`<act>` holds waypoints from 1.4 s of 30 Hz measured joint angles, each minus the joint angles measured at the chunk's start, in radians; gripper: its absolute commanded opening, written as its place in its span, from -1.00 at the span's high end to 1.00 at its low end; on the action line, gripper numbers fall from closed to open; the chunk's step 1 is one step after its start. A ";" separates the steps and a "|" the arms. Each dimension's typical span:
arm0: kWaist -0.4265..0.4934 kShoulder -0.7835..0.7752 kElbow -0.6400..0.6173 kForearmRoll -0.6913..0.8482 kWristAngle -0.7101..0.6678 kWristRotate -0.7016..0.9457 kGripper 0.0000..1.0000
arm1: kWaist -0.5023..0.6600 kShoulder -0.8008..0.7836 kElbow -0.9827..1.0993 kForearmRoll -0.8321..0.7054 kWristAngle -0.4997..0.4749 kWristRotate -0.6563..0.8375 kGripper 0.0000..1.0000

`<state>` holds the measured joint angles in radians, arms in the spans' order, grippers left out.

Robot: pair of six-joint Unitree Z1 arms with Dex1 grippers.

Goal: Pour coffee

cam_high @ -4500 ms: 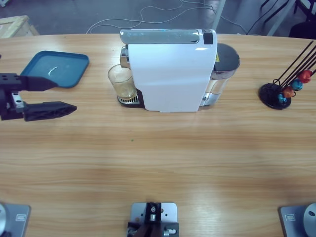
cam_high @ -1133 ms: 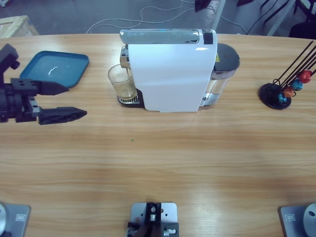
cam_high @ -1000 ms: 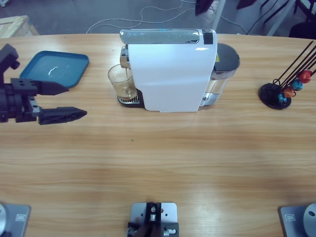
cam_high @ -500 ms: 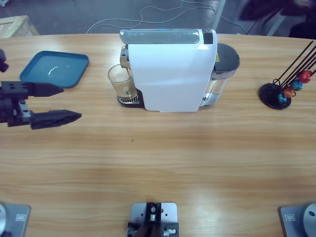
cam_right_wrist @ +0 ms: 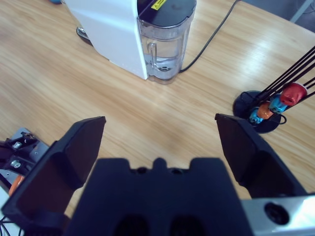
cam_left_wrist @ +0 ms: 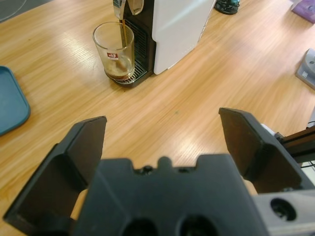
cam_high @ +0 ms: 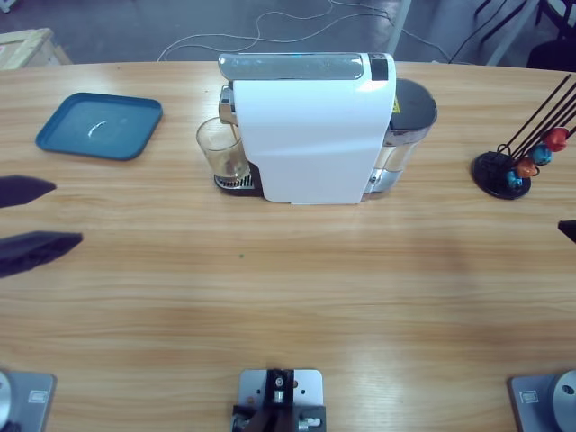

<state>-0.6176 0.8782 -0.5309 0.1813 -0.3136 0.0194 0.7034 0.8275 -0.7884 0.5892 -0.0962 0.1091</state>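
The left gripper (cam_left_wrist: 165, 142) had its fingers (cam_left_wrist: 81, 150) spread wide and empty, hanging low over the worktop (cam_high: 288, 297) well apart from the machine; the right gripper (cam_right_wrist: 160, 147) likewise stood wide open with nothing between its fingers, facing the machine's clear water tank (cam_right_wrist: 165, 37). The brewing step seemed to be in hand; a thin dark stream fell from the spout into the glass (cam_left_wrist: 114, 51), and the coffee (cam_left_wrist: 118, 73) lay as a shallow dark layer at its bottom. The next move probably called for waiting until the stream stopped, then closing squarely on the smooth, slippery glass. The coffee machine (cam_high: 310, 130) was a glossy white slab; the tray (cam_high: 97, 126) was flat, blue and round-cornered; the capsule rack (cam_high: 517, 162) was thin black wire.
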 measured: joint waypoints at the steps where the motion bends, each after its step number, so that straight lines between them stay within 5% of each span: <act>1: 0.000 -0.011 0.002 0.007 0.000 -0.001 -1.00 | 0.000 -0.001 0.002 0.000 0.000 -0.001 -1.00; 42: 0.000 0.020 0.009 0.044 -0.039 -0.048 -1.00 | -0.003 0.056 0.024 -0.022 -0.005 -0.081 -1.00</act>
<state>-0.6176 0.8979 -0.5217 0.2251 -0.3524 -0.0290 0.7006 0.8835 -0.7642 0.5671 -0.1013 0.0283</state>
